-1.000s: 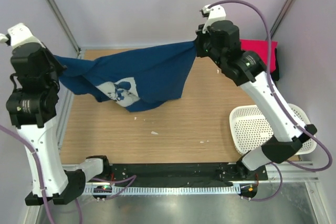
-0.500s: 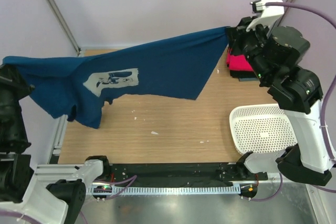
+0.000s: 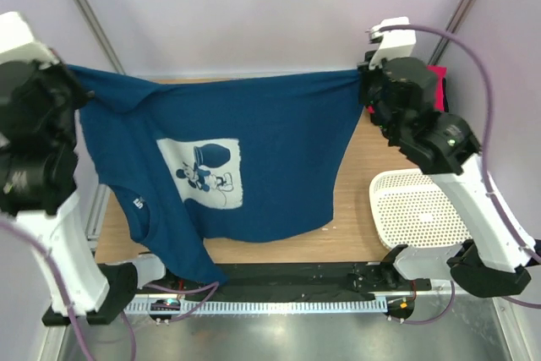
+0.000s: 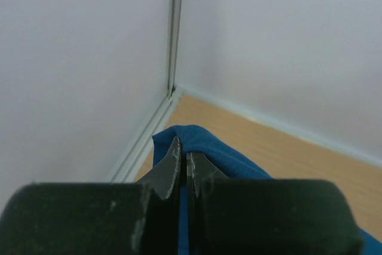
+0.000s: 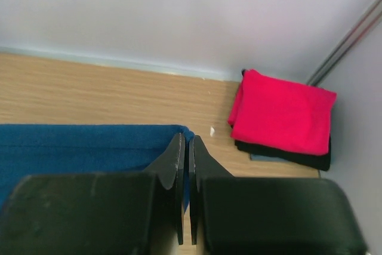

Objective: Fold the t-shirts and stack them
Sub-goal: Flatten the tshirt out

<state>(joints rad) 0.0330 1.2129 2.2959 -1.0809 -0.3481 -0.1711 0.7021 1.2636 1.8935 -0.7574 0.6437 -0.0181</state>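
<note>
**Navy t-shirt (image 3: 254, 158) held spread between two clamped grippers**

Navy cloth runs in a taut line across the far side of the counter (image 3: 351, 200), pinned at each end. The left gripper (image 4: 182, 168) is clamped on a bunched corner of the fabric near the far left corner of the workspace. Its wrist view shows the jaws nipped together with a blue fold rising between them. The right gripper (image 5: 185, 165) is likewise closed on the opposite corner, with the blue edge running off to its left.

Holding the two corners well apart and raised seems meant to let the weight of the garment pull out creases, so that it can be laid flat with the pale cartoon print (image 3: 207, 171) facing up. From the held edge the shirt drapes toward the arms' bases. One loose part trails over the near left edge of the counter, so it is not yet squared up for folding. How much of it rests on the wood cannot be told from above.

At the far right corner the pink-red t-shirt (image 5: 280, 111) lies folded on top of the black t-shirt (image 5: 292, 156), which suggests this stack is where the navy one will go. The white basket (image 3: 423, 209) sits on the near right, clear of the cloth.
</note>
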